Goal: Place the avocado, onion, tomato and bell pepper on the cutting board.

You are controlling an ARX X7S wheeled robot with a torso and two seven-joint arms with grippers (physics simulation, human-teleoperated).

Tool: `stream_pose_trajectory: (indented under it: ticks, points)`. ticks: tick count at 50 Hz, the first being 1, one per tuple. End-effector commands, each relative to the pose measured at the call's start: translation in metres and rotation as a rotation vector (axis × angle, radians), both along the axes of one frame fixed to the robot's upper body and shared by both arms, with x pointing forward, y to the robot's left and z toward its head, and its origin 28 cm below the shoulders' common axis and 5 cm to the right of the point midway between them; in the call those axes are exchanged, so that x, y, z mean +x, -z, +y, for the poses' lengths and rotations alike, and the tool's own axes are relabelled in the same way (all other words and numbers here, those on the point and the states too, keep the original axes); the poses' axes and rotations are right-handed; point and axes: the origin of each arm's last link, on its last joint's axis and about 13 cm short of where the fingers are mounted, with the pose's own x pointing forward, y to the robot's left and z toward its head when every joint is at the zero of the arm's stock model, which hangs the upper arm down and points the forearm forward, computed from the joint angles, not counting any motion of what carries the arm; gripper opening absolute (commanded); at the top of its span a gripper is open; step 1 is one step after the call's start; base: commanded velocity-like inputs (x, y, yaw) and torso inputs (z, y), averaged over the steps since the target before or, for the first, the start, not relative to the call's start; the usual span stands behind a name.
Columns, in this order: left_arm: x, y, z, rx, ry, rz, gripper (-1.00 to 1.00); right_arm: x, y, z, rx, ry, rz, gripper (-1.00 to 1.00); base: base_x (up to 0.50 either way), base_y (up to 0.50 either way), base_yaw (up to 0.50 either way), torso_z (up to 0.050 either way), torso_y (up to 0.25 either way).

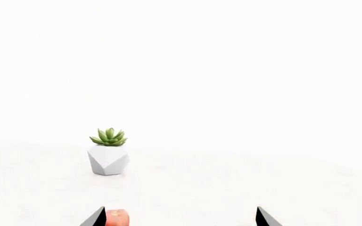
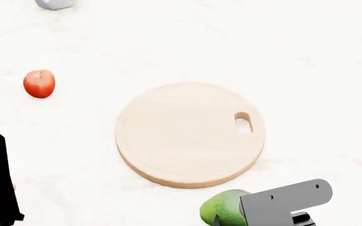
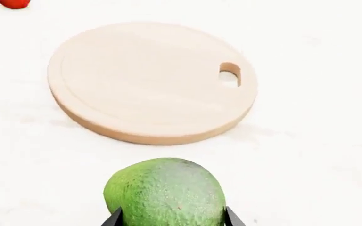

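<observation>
Wooden cutting board (image 2: 181, 136) bare, nothing placed; your right gripper (image 3: 171, 220) pinches the avocado (image 3: 165, 190) beside it; left gripper (image 1: 179, 217) spread; tomato (image 2: 39, 84) well apart

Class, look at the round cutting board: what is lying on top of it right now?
Nothing: the cutting board shows bare wood, with its handle hole. The tomato and avocado sit off it on the table. What lies under the board is covered.
</observation>
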Motion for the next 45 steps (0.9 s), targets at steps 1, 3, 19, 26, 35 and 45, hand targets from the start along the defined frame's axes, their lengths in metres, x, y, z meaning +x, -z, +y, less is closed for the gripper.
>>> stream_pose_trajectory:
  ticks: [1,3,19,26,35,45]
  points:
    - [-0.001,-0.001,0.000,-0.002,-0.004,0.000,1.00,-0.015,-0.037,0.000,-0.014,-0.031,-0.132,-1.00,0.00,0.00,0.00,0.000,0.000]
    - [0.000,-0.001,0.000,-0.003,-0.002,-0.002,1.00,-0.020,-0.050,0.001,-0.025,-0.030,-0.180,-1.00,0.00,0.00,0.00,0.000,0.000]
    - [0.005,-0.001,0.000,-0.007,-0.004,-0.011,1.00,-0.008,-0.106,-0.004,-0.063,-0.021,-0.376,-1.00,0.00,0.00,0.00,0.000,0.000]
    - [0.007,0.000,0.000,-0.010,-0.010,-0.011,1.00,0.044,-0.098,-0.012,-0.064,0.007,-0.341,-1.00,0.00,0.00,0.00,0.000,0.000]
    - [0.007,0.000,0.000,-0.008,-0.012,-0.012,1.00,0.098,-0.081,-0.018,-0.052,0.035,-0.268,-1.00,0.00,0.00,0.00,0.000,0.000]
    - [0.005,0.000,0.002,-0.007,-0.014,-0.010,1.00,0.141,-0.046,-0.016,-0.017,0.041,-0.163,-1.00,0.00,0.00,0.00,0.000,0.000]
